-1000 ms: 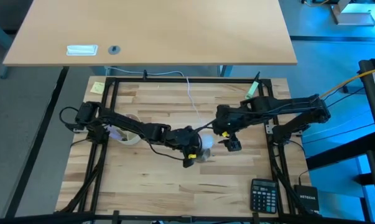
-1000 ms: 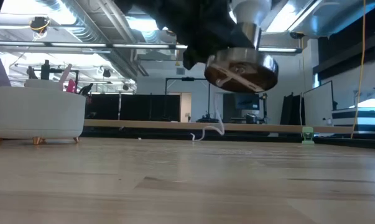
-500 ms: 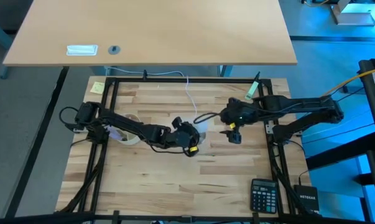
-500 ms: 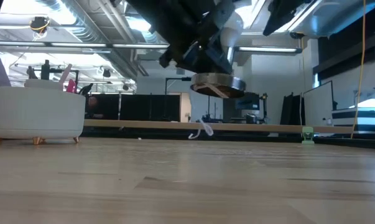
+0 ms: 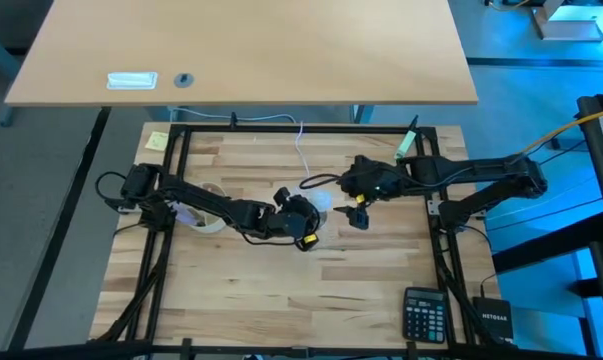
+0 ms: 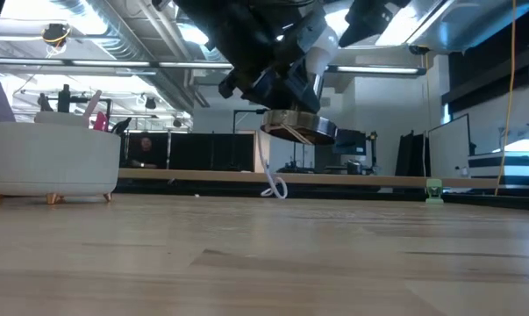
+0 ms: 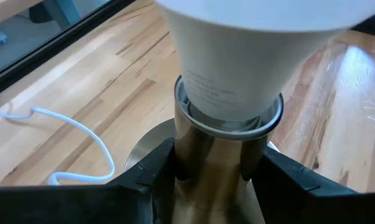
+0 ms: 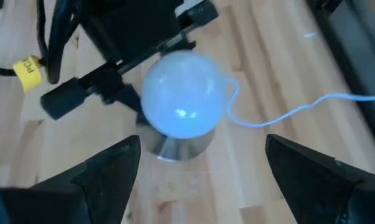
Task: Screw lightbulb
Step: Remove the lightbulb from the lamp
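Observation:
The white frosted lightbulb [image 8: 184, 93] sits in a silvery metal socket [image 7: 215, 149], its screw base hidden inside the collar. It also shows in the high view [image 5: 321, 203]. The socket's round disc base [image 6: 299, 132] hangs above the table, and its thin white cord [image 5: 306, 150] trails toward the far edge. My left gripper [image 5: 301, 218] is shut on the socket. My right gripper [image 5: 359, 214] is open just right of the bulb. In the right wrist view its fingers [image 8: 106, 168] stand apart on either side of the bulb, touching nothing. My left gripper pinches the socket's metal barrel [image 7: 193, 155] between its two fingers, just below the collar that holds the bulb. The fingers slant down from the table's left. The socket is lifted clear of the table and tilted, disc base down and bulb up.
A black calculator [image 5: 424, 315] and a black box [image 5: 496, 320] lie at the near right corner. A white basket stands under the left arm. A yellow note [image 5: 157, 141] and a green item [image 5: 406, 145] lie near the far edge. The white basket [image 6: 53, 162] also shows in the low view.
My left gripper has carried the socket and bulb toward the table's far edge and a little left, still clear of the table. My right gripper has drawn away toward the far edge, then come back left toward the bulb.

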{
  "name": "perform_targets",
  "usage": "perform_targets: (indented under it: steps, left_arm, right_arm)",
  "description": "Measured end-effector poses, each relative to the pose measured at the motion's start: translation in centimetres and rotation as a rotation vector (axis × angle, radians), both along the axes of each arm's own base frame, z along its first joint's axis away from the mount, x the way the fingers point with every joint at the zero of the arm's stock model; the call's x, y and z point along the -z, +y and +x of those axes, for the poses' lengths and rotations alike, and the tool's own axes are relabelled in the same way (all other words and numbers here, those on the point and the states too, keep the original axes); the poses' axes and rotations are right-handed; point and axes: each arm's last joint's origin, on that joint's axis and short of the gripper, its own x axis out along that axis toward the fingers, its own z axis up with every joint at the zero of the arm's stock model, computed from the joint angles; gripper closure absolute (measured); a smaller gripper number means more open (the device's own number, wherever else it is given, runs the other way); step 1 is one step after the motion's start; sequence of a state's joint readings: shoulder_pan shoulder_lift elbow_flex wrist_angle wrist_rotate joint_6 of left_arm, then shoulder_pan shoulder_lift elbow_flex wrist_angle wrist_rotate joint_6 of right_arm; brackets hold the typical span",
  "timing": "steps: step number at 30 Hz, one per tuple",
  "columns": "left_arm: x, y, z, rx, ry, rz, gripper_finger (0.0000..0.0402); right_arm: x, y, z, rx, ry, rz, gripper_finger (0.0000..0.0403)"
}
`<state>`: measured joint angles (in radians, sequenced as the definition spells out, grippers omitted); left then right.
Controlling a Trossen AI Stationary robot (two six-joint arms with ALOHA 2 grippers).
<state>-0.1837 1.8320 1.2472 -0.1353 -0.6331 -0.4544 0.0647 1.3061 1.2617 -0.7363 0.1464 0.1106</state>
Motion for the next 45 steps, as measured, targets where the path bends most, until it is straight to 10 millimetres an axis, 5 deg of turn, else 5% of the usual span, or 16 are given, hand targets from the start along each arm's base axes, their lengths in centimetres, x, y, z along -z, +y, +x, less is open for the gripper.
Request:
perform_targets:
  steps: [21,35,45]
  left_arm:
    - [0.2,0.4,-0.2,-0.038,0.006,-0.032,0.0243]
    - [0.2,-0.1,-0.2,0.043,0.061,0.052,0.0241]
    - [0.3,-0.6,-0.3,0.085,0.087,0.061,0.0242]
  right_arm:
    - [1.8,0.7,1.9,-0.033,0.055,0.208,0.0055]
    - [1.5,-1.3,2.4,0.006,0.003,0.073,0.0055]
    - [2.4,0.4,3.1,-0.109,0.016,0.111,0.0055]
